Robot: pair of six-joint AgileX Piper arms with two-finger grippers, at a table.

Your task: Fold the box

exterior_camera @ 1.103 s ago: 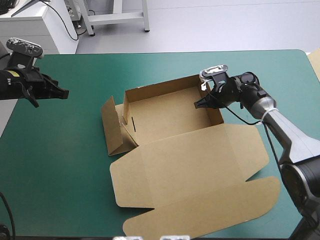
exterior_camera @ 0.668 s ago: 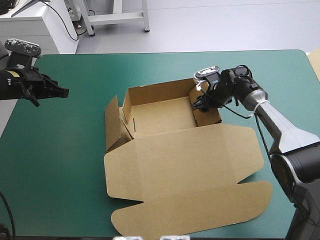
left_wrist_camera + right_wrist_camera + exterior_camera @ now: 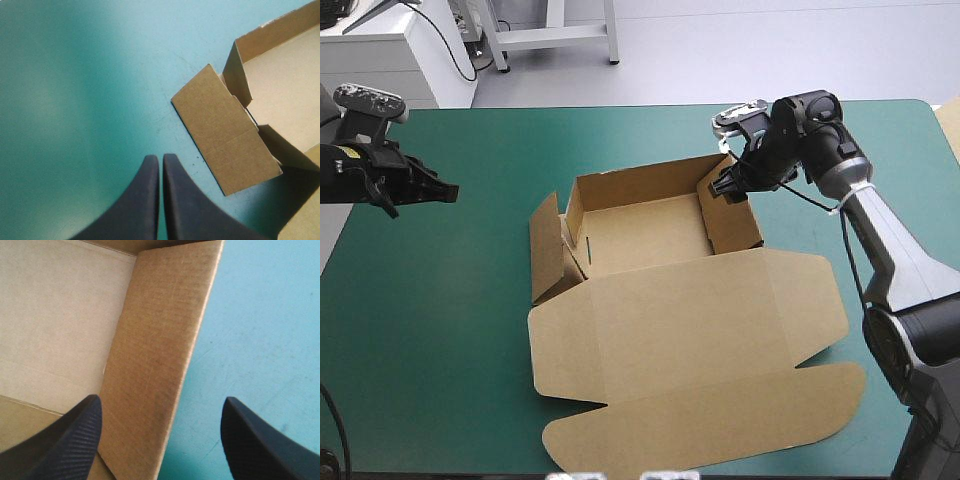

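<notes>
Brown box [image 3: 680, 330] sits mid-desk, a bit twd the right edge. It's an open tray w/ back & right walls up, and the lid lies flat twd the near edge. Left side flap [image 3: 545, 245] stands out at an angle, untucked. At the tray's far-right corner the right pincer [image 3: 728, 187] is spread wide, straddling the right wall [image 3: 160, 350]: one finger in the tray, the other outside over the teal-green cover. Can't tell if either touches the board. Near the desk's [image 3: 450, 330] left edge the left pincer [image 3: 445, 188] is closed, tips together, holding nothing, well apart from the box.
</notes>
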